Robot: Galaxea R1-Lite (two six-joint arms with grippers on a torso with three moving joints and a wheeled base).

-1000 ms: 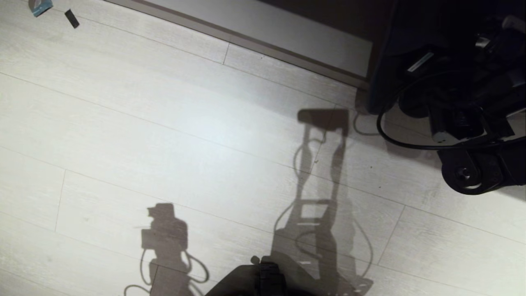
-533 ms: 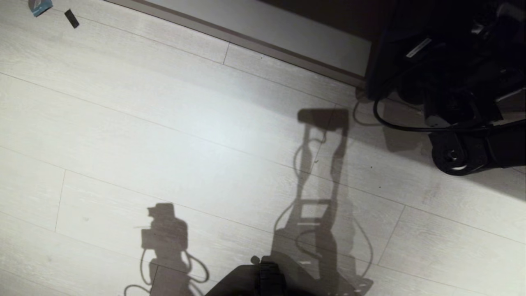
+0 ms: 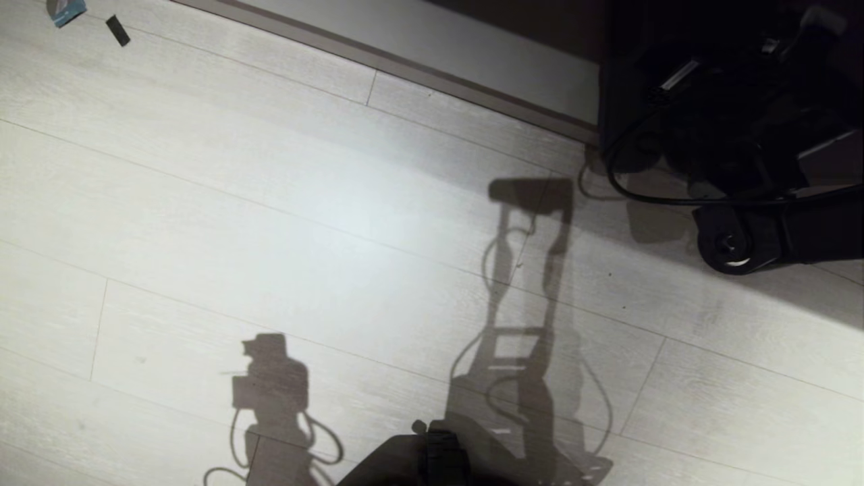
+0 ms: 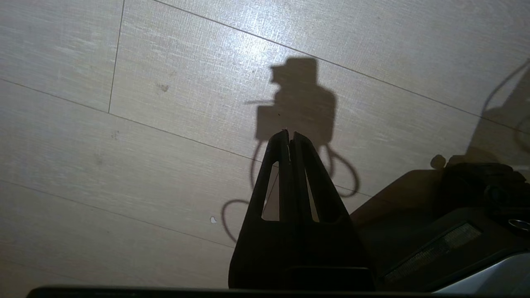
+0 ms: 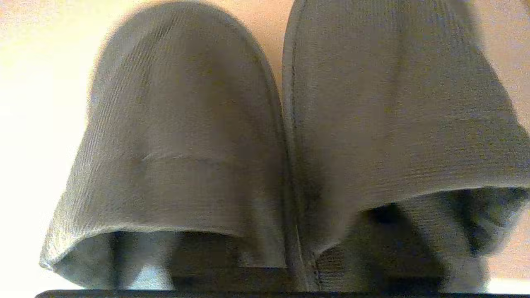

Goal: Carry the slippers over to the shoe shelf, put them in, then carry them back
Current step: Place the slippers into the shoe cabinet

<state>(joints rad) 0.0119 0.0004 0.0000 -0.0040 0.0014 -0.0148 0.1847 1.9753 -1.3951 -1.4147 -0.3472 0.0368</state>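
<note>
The two dark grey cloth slippers point(image 5: 186, 136) lie side by side, toes pointing away, on a pale surface and fill the right wrist view. My right gripper point(image 5: 285, 252) is at their heel ends. One dark finger point(image 5: 140, 256) shows inside the left slipper's opening and the other inside the right one, with the slippers' adjoining sides between them, so it looks open. In the head view my right arm point(image 3: 736, 155) reaches into the dark shoe shelf point(image 3: 472, 54) at the upper right, and the slippers are hidden there. My left gripper point(image 4: 290, 134) hangs shut and empty above the floor.
Pale plank floor point(image 3: 270, 202) spreads before the shelf. A black cable point(image 3: 624, 192) loops down from the right arm. A small blue scrap point(image 3: 66, 10) and a black piece point(image 3: 117, 30) lie far left. My base point(image 3: 432, 459) shows at the near edge.
My right arm has pushed further up and in toward the shelf; its elbow joint has moved up and left in the head view. The left arm has not moved.
</note>
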